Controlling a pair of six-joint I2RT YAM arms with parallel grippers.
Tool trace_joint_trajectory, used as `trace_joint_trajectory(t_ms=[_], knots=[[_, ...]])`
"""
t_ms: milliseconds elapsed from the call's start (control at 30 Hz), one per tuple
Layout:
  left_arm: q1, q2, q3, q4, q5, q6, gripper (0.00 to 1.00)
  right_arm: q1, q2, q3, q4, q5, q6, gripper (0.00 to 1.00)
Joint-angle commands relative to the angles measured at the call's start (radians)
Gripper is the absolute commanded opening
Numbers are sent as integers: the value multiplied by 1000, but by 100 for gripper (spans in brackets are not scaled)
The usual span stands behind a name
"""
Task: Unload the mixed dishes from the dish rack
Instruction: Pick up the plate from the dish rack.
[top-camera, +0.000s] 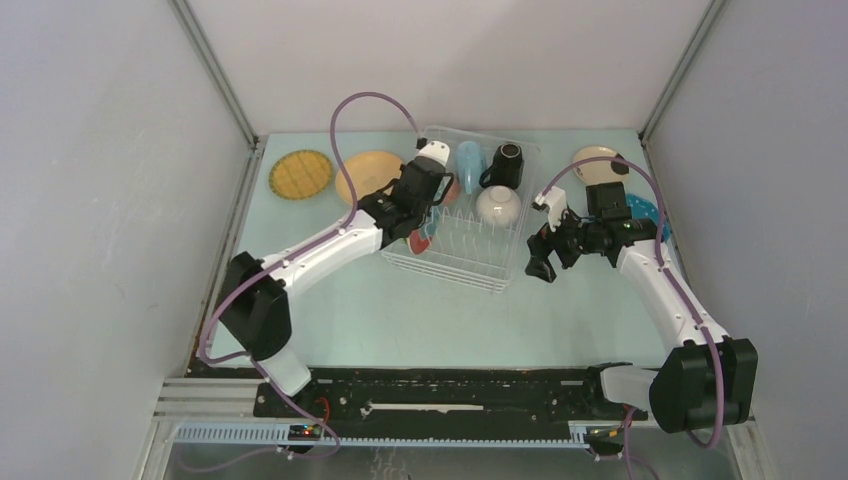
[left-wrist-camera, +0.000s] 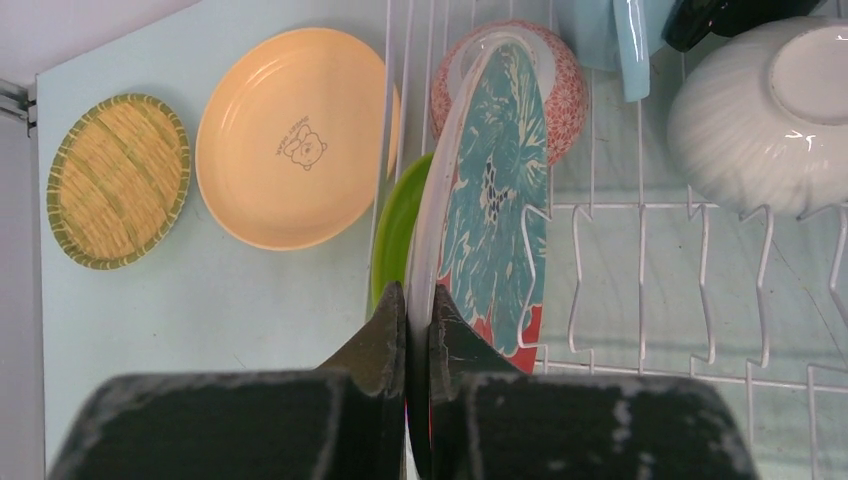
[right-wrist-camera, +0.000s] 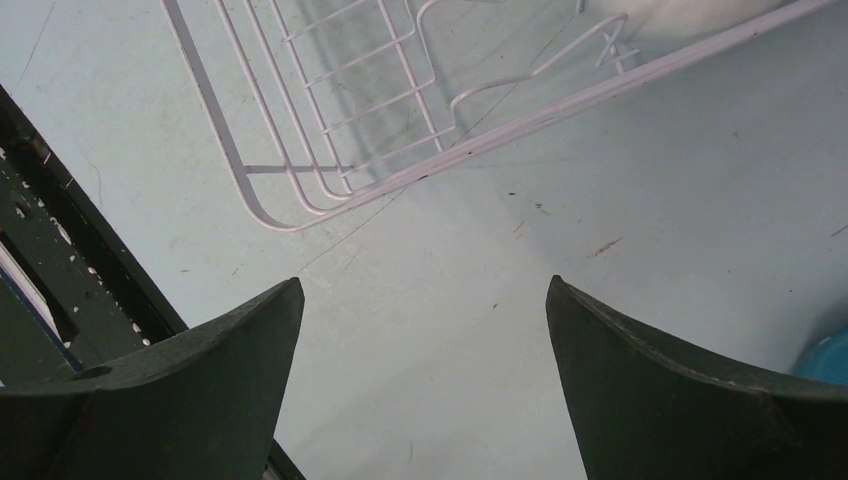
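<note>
Maybe half done: yellow plate (top-camera: 300, 174) and orange plate (top-camera: 368, 175) out on the desk (top-camera: 420, 320) left of the rack (top-camera: 462, 250), blue plate (top-camera: 650, 215) right of it; cup (top-camera: 468, 160), mug (top-camera: 505, 165), white bowl (left-wrist-camera: 770, 110), green plate (left-wrist-camera: 395, 235) still inside; left tool (left-wrist-camera: 418, 300) pinching the flowery plate (left-wrist-camera: 495, 190) there; right tool (right-wrist-camera: 425, 285) wide open beside it.

The pale mint-green flat tabletop (top-camera: 400, 320) is spanning the enclosure floor. Plain grey panel walls (top-camera: 100, 150) are enclosing it on three sides. Silver metal corner posts (top-camera: 216, 70) are rising at the rear. A black flat plate (top-camera: 450, 388) is lying along the near edge, bordering a white slotted strip (top-camera: 400, 432).
</note>
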Motion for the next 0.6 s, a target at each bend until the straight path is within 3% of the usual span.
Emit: trace_joint_trajectory(t_ms=[0,567], knots=[[-27,-143,44,163,10,38,0,0,-13,33,0,3,-10,100],[-56,-284,-24,286,-20,138,0,-1,-16,33,1,2,-9,100]])
